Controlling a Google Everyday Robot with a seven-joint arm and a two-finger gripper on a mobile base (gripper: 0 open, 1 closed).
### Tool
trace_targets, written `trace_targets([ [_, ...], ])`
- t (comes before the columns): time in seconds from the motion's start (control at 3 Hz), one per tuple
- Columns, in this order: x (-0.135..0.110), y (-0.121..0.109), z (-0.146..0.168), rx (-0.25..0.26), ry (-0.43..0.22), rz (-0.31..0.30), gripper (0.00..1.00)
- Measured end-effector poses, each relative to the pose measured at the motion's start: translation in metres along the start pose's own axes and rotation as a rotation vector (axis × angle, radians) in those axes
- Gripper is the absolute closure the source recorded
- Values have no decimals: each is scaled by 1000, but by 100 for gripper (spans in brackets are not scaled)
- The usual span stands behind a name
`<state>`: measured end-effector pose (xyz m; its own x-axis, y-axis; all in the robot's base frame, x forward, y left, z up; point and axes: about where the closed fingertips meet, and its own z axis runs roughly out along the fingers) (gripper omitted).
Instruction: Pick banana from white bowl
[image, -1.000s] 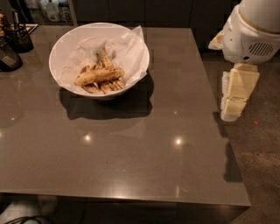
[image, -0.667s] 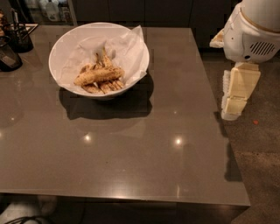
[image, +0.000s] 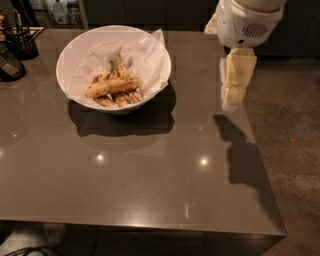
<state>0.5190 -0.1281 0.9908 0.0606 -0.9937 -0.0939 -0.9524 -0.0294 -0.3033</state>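
The white bowl (image: 75, 47) stands on the far left part of the grey table, lined with crumpled white paper (image: 142, 52). The banana (image: 114, 86), yellow-tan with brown speckles, lies across the top of a bunch of darker-streaked bananas (image: 120, 98) in the bowl's middle. My gripper (image: 235, 92) hangs from the white arm housing (image: 247, 22) above the table's far right edge. It is well to the right of the bowl, apart from it, with nothing in it.
A dark holder with utensils (image: 22, 42) and a dark object (image: 10, 67) stand at the table's far left. The table's right edge (image: 260, 165) drops to a speckled floor (image: 295, 150). The gripper's shadow (image: 240, 150) falls on the right side.
My gripper and arm have moved to the left, from beyond the table's right edge to above it, closer to the bowl. The bowl and bananas have not moved.
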Motion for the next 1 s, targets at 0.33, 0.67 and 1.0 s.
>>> trace_targets([
  [0.33,-30,-34,9,-15,-13,-102,0],
  [0.67,-38,-40,7,11,-30,-106,0],
  [1.0,-50,-53,10,18,-32,-137,0],
])
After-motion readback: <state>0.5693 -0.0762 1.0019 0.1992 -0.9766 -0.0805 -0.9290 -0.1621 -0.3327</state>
